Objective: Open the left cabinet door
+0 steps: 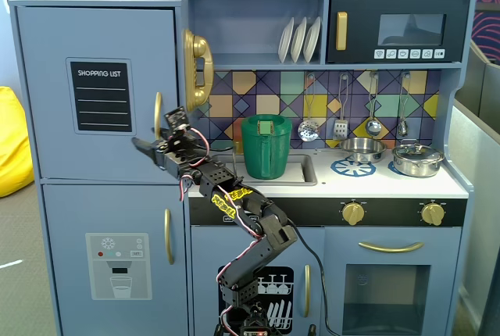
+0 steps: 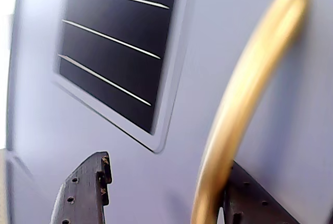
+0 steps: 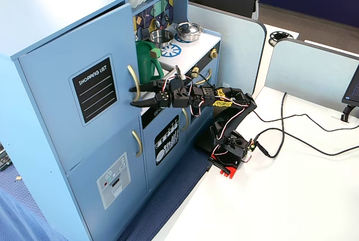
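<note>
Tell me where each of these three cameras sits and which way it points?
A fixed view: faces the toy kitchen head-on; whole black arm, end effector by the curved gold handle.
Wrist view: rides the arm, close on the handle, one finger either side.
Another fixed view: high, off to one side, looking down; arm and base.
All share the blue-grey SHOPPING LIST door.

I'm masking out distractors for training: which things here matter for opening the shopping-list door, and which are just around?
Job:
- blue-grey door with black SHOPPING LIST panel
- its curved gold handle
- black two-finger gripper, open around the handle

Just around:
- green plastic pitcher
- steel pot
- white plates
- ice-dispenser door
</note>
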Robot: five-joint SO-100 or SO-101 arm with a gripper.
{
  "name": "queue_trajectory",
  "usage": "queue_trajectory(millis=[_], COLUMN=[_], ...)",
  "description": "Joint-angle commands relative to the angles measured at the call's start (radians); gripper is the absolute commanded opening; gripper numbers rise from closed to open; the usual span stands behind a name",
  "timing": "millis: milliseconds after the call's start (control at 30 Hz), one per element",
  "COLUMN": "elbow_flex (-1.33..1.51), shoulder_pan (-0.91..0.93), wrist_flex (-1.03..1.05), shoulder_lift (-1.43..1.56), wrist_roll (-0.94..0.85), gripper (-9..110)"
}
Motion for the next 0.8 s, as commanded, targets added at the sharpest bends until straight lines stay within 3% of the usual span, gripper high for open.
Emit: queue_trajectory(millis=[0,300,767], elbow_flex=[0.017,0.129,0.325], shoulder_pan=[-0.114,-0.161,0.057], wrist_flex=[-0.051,-0.127,0.006], shoulder_lift=[0.071,0.173,0.568], wrist_roll=[-0.080,-0.155,-0.078], gripper=[15,15,14])
